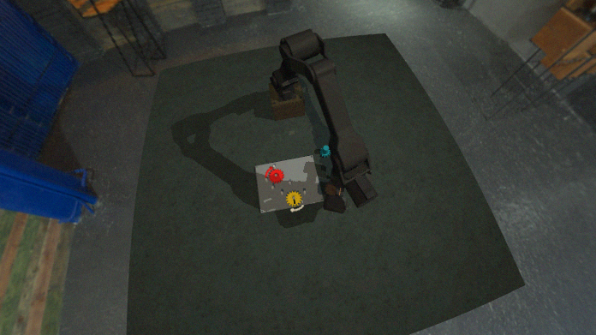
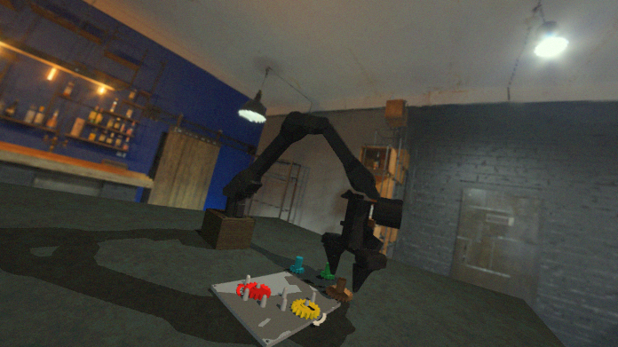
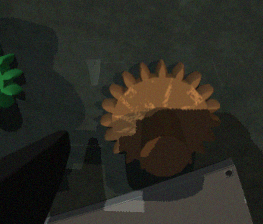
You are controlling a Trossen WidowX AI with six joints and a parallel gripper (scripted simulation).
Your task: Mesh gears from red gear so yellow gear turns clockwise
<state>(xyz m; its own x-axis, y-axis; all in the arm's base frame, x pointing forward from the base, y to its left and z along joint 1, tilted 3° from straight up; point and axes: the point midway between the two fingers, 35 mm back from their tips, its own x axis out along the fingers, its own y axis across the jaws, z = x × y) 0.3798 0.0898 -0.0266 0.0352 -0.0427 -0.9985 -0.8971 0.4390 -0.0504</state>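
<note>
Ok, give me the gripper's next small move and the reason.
Probably lower the open gripper a little, then close: its fingers stand either side of the brown gear, whose knob sits between them in the wrist view, ungripped.
</note>
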